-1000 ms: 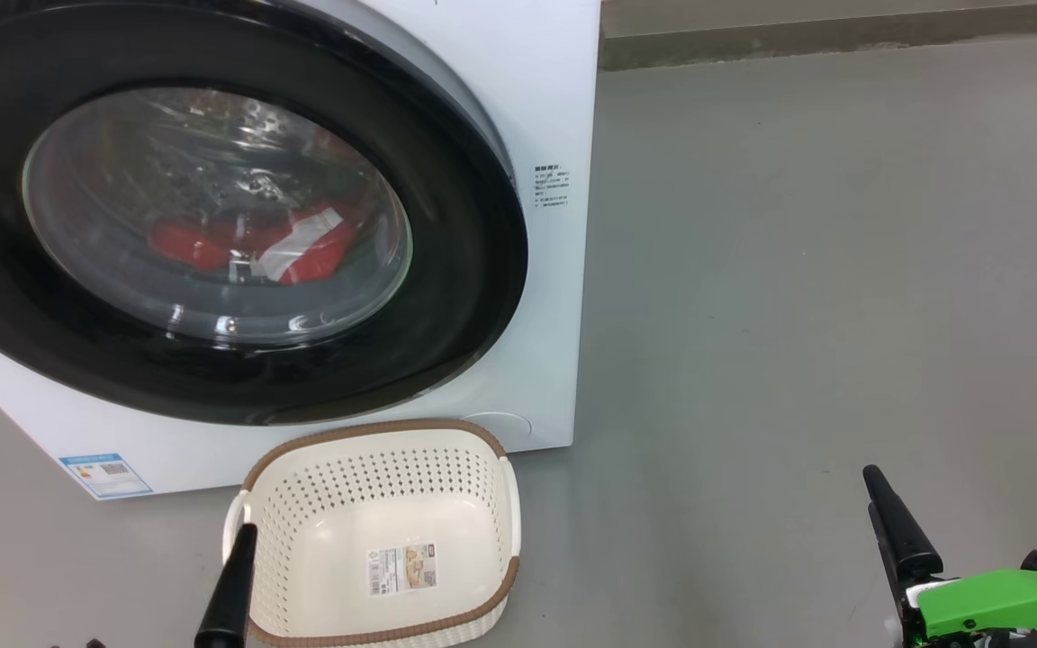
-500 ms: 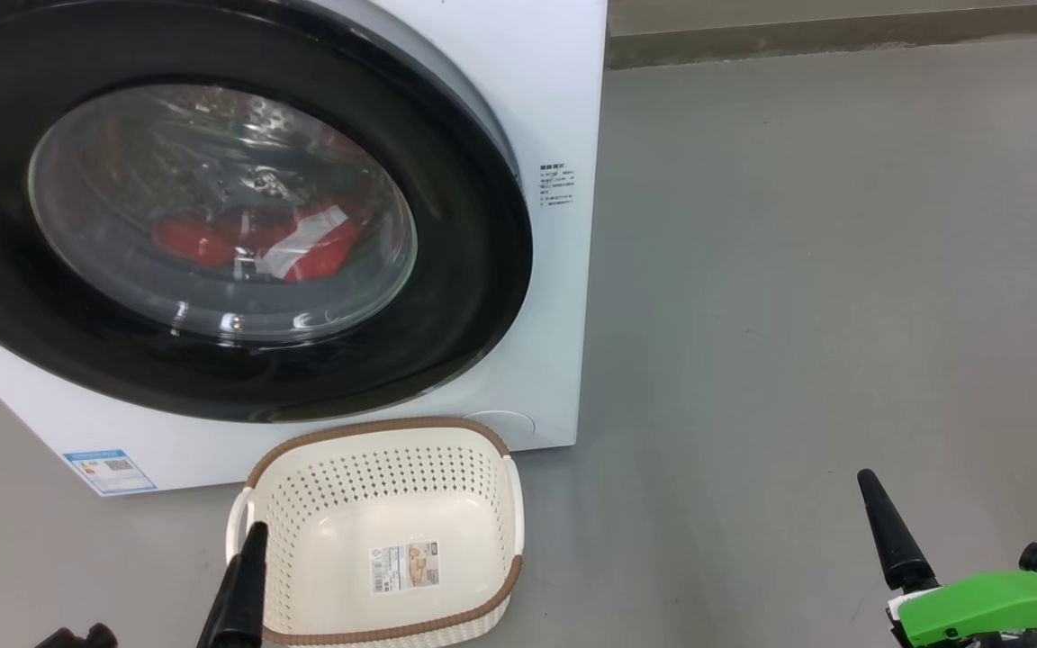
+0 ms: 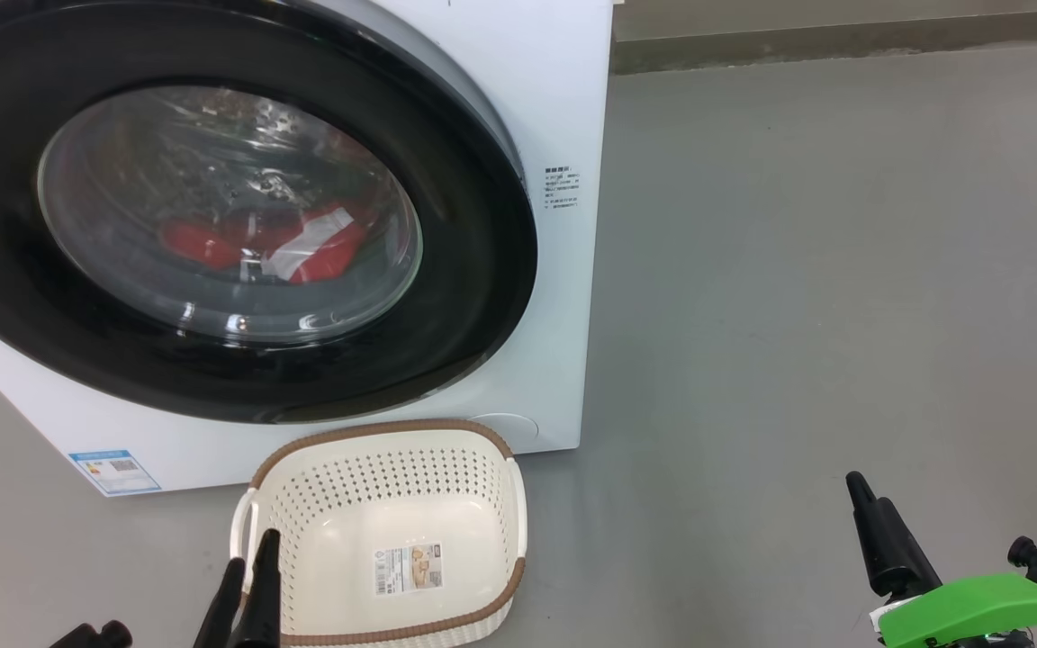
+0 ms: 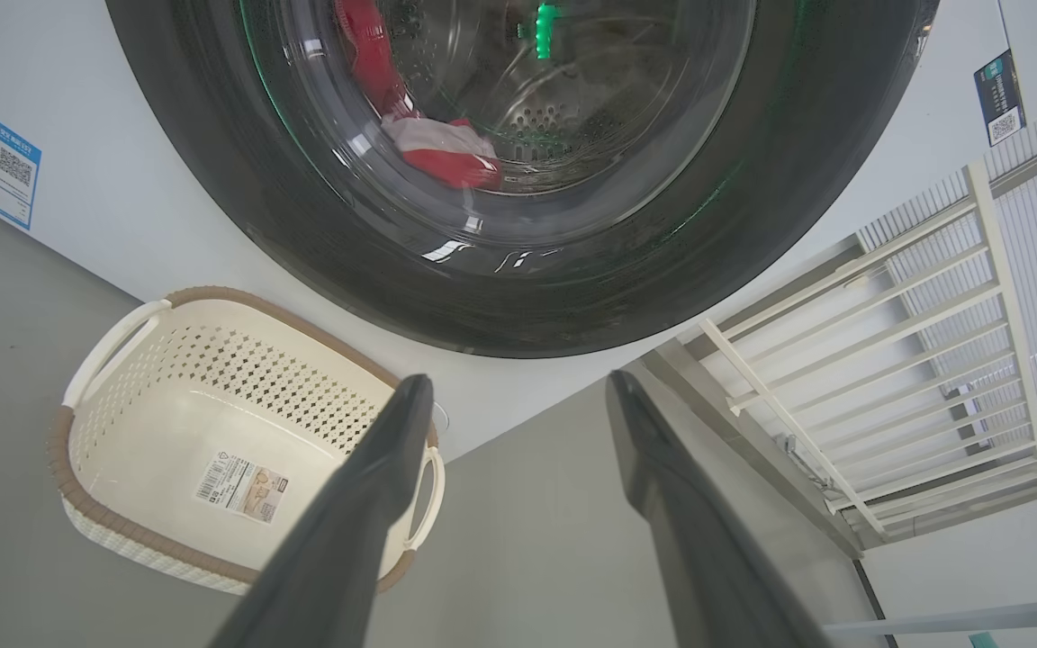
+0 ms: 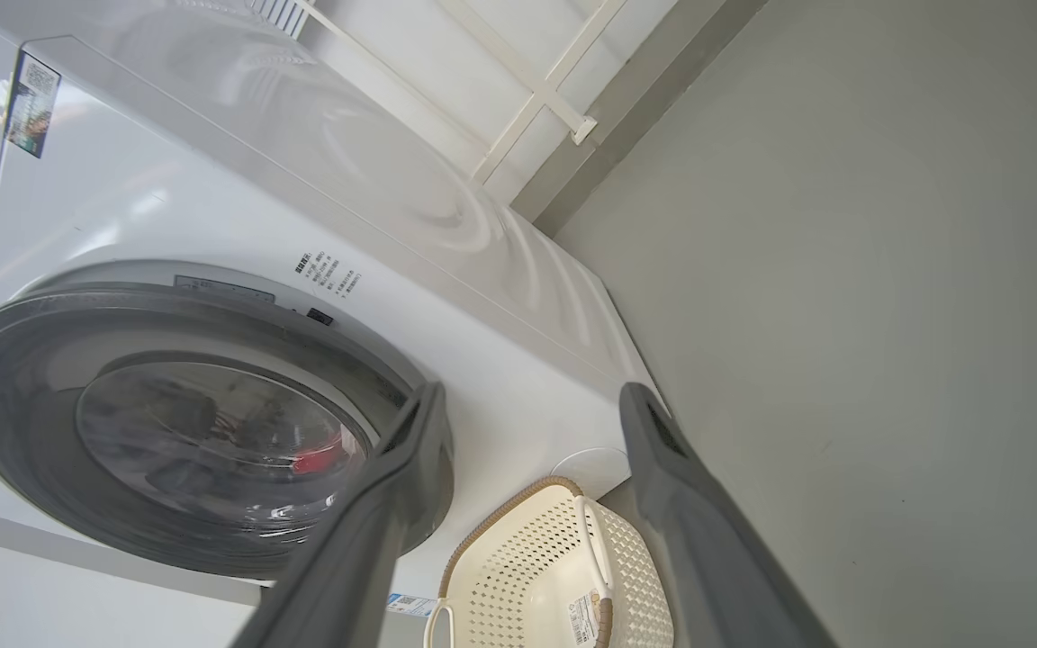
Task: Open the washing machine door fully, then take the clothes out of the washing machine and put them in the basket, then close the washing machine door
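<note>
Fingers (image 4: 365, 504) of the left gripper (image 4: 518, 382) and right gripper (image 5: 532, 391) stood spread wide, empty and touching nothing, the left pair at the empty basket's (image 3: 374, 425) near left corner. Over the last second the arms had barely shifted, so nothing was begun. Farther back, the door (image 3: 464, 270) remained slightly ajar on the washing machine (image 3: 563, 90), with the red clothes (image 3: 203, 245) inside.

floor (image 3: 825, 270): smooth matte grey, faint scuffs | skirting strip (image 3: 843, 40): darker grey-brown band ahead of me where floor ends | white barred frame (image 4: 1003, 301): rails and posts standing beyond that strip | wall (image 5: 410, 54): pale white | light: soft, even
</note>
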Controlling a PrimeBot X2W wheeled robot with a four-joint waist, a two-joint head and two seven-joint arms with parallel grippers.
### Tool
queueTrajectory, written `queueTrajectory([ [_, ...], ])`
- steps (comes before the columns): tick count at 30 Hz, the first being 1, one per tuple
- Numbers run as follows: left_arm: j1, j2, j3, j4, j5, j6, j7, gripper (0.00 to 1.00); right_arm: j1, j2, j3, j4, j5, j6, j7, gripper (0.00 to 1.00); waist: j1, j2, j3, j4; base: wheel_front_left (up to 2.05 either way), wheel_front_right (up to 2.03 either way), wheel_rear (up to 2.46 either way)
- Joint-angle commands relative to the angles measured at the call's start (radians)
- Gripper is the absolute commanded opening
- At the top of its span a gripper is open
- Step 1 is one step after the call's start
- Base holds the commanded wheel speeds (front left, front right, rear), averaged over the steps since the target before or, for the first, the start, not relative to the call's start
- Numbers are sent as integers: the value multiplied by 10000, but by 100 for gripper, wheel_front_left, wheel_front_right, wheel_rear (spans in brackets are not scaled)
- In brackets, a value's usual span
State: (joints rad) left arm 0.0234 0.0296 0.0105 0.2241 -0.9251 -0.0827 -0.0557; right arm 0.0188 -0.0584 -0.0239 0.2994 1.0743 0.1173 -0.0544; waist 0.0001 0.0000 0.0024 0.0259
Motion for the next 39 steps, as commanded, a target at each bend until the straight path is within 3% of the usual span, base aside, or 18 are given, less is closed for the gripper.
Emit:
queueTrajectory([
  [1,-73,154,119,-357,406,107,-130,100,-43,-188,117,-322,-341,62,-151,100,-1,0,-2,7,0,0,0],
  [22,145,317,-212,-689,3022,593,-701,100,106,-414,581,-437,-2582,83,-719,100,-1,0,0,93,0,0,0],
  [39,359,320,-259,-949,4975,732,-1186,100,225,-538,807,-412,-4283,102,-1203,100,-1,0,15,144,0,0,0],
])
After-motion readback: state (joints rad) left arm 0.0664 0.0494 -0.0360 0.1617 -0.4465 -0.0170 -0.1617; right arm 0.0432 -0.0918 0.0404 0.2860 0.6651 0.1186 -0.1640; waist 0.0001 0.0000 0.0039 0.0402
